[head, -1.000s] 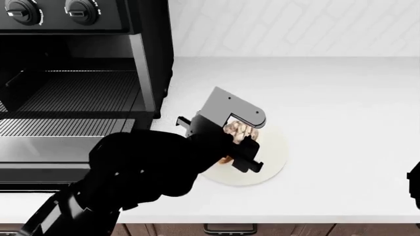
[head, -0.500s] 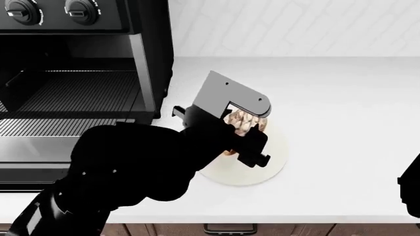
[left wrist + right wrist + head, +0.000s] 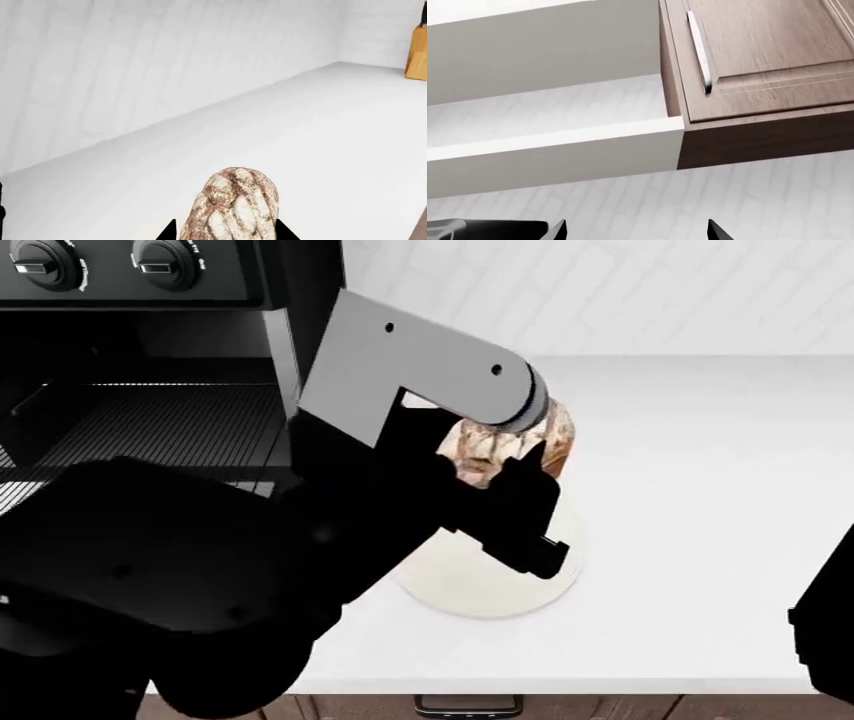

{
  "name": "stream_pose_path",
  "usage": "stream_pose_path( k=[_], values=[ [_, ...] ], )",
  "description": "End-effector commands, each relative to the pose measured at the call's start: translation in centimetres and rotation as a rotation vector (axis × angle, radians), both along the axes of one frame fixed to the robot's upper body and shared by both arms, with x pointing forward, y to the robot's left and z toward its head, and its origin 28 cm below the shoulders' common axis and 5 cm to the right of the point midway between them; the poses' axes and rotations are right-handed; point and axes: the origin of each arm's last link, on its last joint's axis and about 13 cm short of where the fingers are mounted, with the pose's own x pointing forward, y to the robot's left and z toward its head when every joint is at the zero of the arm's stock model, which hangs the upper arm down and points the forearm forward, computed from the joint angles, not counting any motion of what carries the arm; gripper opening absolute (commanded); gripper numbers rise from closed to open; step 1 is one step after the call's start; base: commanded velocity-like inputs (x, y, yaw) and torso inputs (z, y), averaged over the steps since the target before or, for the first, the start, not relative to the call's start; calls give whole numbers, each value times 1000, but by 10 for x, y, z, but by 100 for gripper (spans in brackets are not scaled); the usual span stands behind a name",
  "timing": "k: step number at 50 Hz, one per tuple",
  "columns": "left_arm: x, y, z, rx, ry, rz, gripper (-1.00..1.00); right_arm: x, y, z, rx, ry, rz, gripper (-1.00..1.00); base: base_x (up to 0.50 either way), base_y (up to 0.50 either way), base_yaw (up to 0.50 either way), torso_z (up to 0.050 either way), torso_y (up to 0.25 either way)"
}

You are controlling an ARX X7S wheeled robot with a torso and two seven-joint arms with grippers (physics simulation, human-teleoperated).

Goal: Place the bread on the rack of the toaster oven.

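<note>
Left wrist view: bread (image 3: 233,207) clamped in left hand (image 3: 227,231).

We see a white countertop (image 3: 707,490) that runs back to a white wall (image 3: 601,295) with a faint brick pattern. Under the counter's front edge there is a brown wooden drawer front with a metal handle (image 3: 467,706). Higher up hangs a brown wooden wall cabinet (image 3: 760,75) with a long silver handle (image 3: 699,50). Far along the counter stands a light wooden block (image 3: 417,54). The light is soft and even.
</note>
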Motion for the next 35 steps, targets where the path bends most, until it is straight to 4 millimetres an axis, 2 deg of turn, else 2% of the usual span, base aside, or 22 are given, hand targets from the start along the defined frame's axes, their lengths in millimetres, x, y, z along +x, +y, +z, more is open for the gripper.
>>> stream_pose_path(
  k=[1,7,17,35],
  values=[
    [-15,18,14,-46,-19,33,-100,6,3,0,-7,6,21,100,0,0,0,0,0],
    [-19,28,15,-54,-28,70,-100,6,3,-1,-5,6,32,100,0,0,0,0,0],
    [-28,43,31,-89,-75,139,-100,8,5,-1,-9,7,42,100,0,0,0,0,0],
    [-47,55,53,-109,-139,190,-100,10,7,-1,-6,7,59,100,0,0,0,0,0]
  ],
)
